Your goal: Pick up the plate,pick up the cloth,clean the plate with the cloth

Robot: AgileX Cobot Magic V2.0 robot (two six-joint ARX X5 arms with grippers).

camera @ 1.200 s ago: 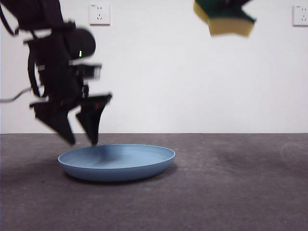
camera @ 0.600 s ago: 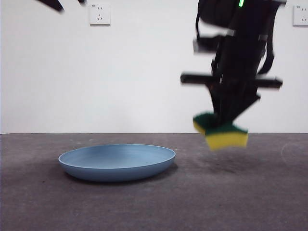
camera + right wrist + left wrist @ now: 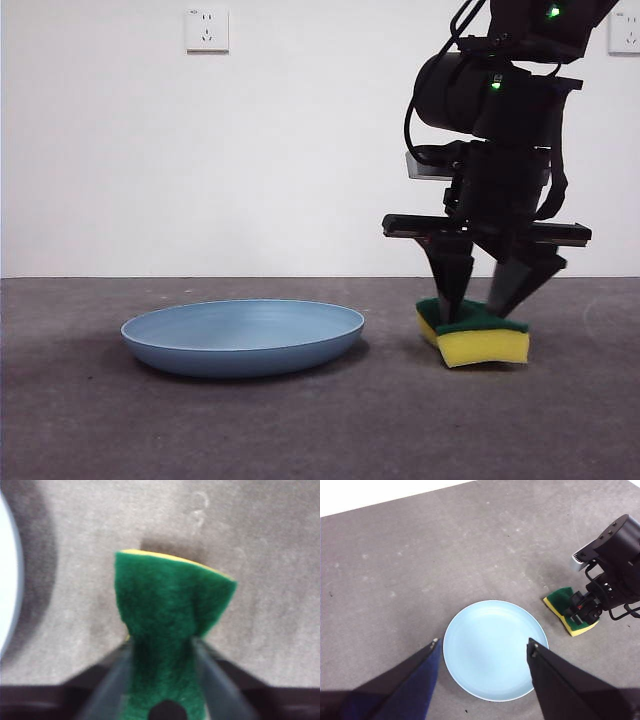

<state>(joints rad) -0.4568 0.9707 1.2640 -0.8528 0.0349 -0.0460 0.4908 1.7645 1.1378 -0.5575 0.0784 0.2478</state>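
Within a second the right pincer (image 3: 487, 312) has brought the cloth (image 3: 474, 334) down from the upper right of the frame to the counter (image 3: 300, 420) at right, jaws narrow on top of it. The plate (image 3: 243, 335) lies flat at lower centre, unheld, so wiping looks finished or abandoned. Only the left wrist view shows the left pincer (image 3: 484, 647), wide, high above the plate (image 3: 495, 649).

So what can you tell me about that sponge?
The sponge is a small block of thick yellow foam under a dark green scouring layer, with wavy sides. It sits green side up on the grey table, right of the plate in the front view and apart from it. The right pincer is over it, jaws on its green top.
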